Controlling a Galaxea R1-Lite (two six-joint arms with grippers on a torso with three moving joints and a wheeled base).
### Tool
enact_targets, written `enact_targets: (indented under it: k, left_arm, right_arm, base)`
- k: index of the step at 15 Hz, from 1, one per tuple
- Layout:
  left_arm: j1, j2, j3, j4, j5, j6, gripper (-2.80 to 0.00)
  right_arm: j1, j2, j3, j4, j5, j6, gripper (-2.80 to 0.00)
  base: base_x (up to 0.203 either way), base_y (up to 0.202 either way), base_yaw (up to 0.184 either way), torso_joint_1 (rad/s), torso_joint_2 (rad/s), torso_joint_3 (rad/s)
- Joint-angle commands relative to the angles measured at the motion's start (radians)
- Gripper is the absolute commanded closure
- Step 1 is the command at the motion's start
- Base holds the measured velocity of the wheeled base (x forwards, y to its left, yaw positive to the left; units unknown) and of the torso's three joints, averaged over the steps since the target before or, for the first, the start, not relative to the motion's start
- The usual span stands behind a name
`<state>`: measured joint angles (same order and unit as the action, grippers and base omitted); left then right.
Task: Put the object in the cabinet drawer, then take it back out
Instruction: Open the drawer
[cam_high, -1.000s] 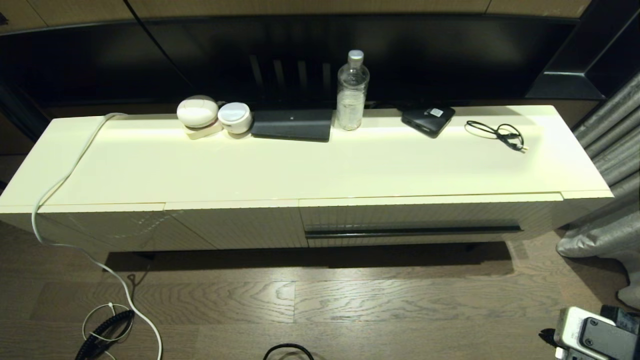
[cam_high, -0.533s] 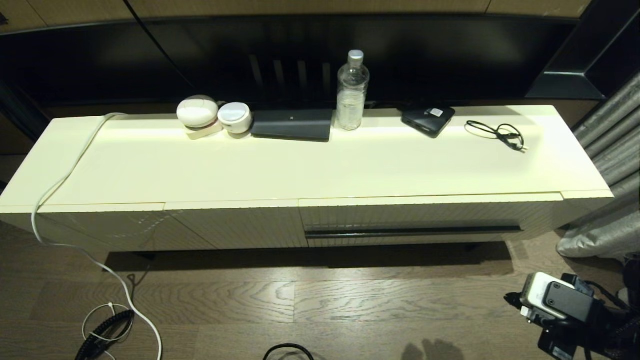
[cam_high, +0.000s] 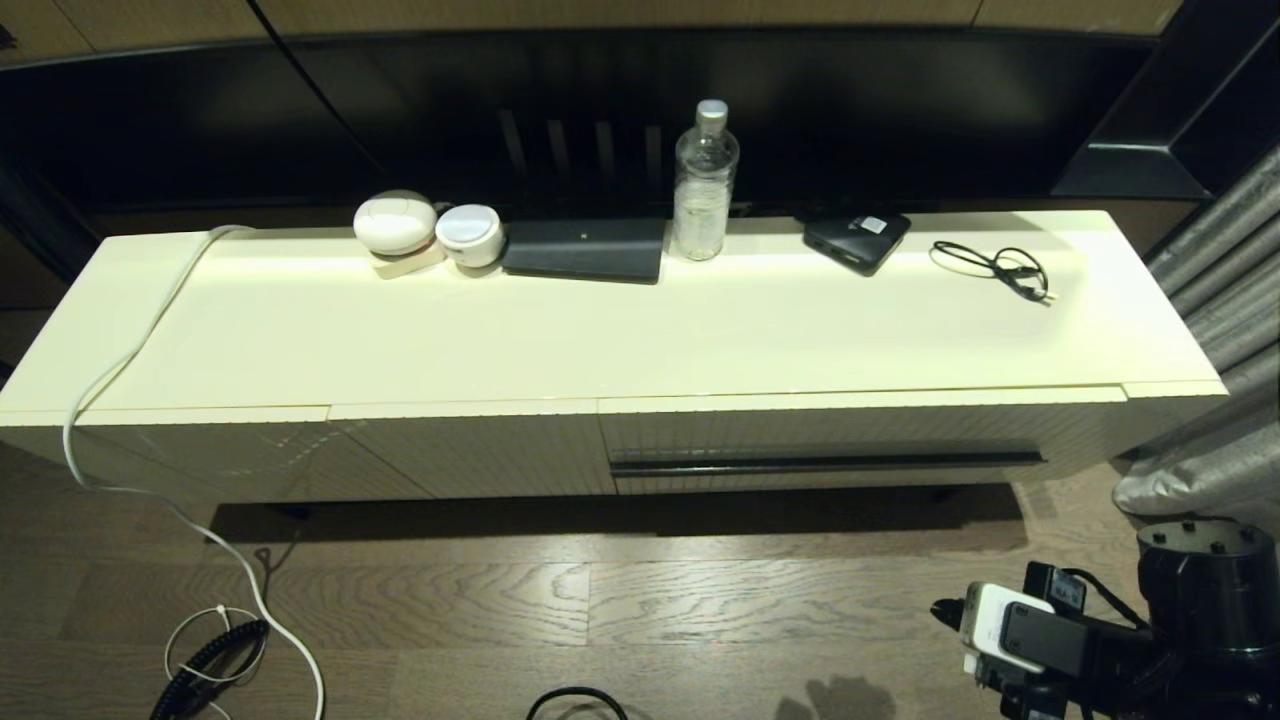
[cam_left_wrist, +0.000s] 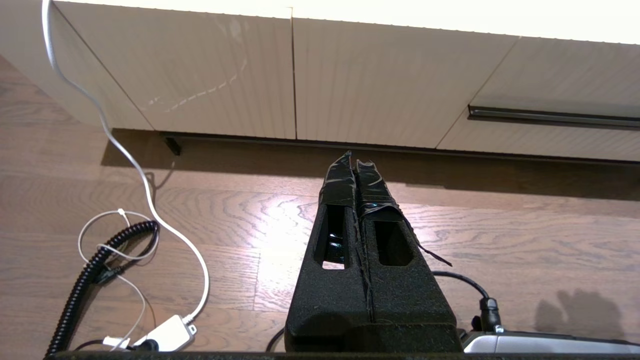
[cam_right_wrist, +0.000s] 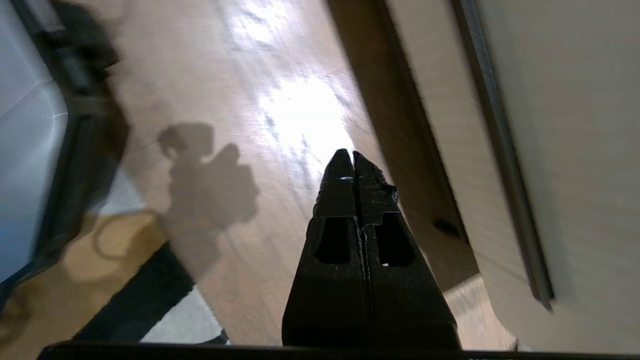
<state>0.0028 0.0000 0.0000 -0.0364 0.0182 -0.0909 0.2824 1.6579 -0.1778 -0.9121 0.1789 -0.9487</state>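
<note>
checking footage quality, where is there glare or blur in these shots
Head view: sharp, the cabinet top brightly lit. Left wrist view: sharp, glare patch on the wood floor. Right wrist view: smeared by blur, white glare on the floor, sharp only on the right gripper, shut.

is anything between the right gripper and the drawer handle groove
Nothing visible. The right gripper, shut, hangs over bare floor in front of the closed cabinet drawer, low at its right end. Its dark handle groove is unobstructed. No umbrella shows.
</note>
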Motion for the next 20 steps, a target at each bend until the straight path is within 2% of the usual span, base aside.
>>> enact_targets:
  k: [1, 4, 6, 7, 12, 15, 17, 20]
  left_arm:
    - [0.0, -0.002, 0.0, 0.0, 0.0, -0.001, 0.0]
    - [0.0, -0.002, 0.0, 0.0, 0.0, -0.001, 0.0]
    - [0.0, -0.002, 0.0, 0.0, 0.0, -0.001, 0.0]
    - [0.0, -0.002, 0.0, 0.0, 0.0, -0.001, 0.0]
    - [0.0, -0.002, 0.0, 0.0, 0.0, -0.001, 0.0]
    - [0.0, -0.002, 0.0, 0.0, 0.0, -0.001, 0.0]
    - [0.0, -0.002, 0.0, 0.0, 0.0, -0.001, 0.0]
    - [0.0, -0.002, 0.0, 0.0, 0.0, -0.001, 0.0]
  right_arm:
    - [0.068, 0.013, 0.05, -0.014, 0.0, -0.019, 0.0]
    - [0.079, 0.065, 0.087, -0.043, 0.003, -0.112, 0.0]
    - [0.073, 0.115, 0.097, -0.125, 0.005, -0.124, 0.0]
    - [0.072, 0.128, 0.092, -0.146, 0.005, -0.13, -2.8]
    - [0.037, 0.169, 0.052, -0.153, -0.001, -0.138, -2.8]
    - [0.014, 0.22, 0.068, -0.21, 0.005, -0.193, -2.8]
    - [-0.023, 0.265, 0.077, -0.241, 0.024, -0.258, -2.8]
    - [-0.044, 0.33, 0.058, -0.242, 0.037, -0.291, -2.8]
  base:
    - [0.0, 0.0, 0.0, 0.0, 0.0, 0.0]
    - [0.0, 0.0, 0.0, 0.0, 0.0, 0.0]
    - [0.0, 0.0, 0.0, 0.0, 0.0, 0.0]
    - [0.0, 0.0, 0.0, 0.0, 0.0, 0.0]
    - [0.0, 0.0, 0.0, 0.0, 0.0, 0.0]
    - [0.0, 0.0, 0.0, 0.0, 0.0, 0.0]
    - [0.0, 0.0, 0.0, 0.0, 0.0, 0.0]
    - [0.0, 0.0, 0.0, 0.0, 0.0, 0.0]
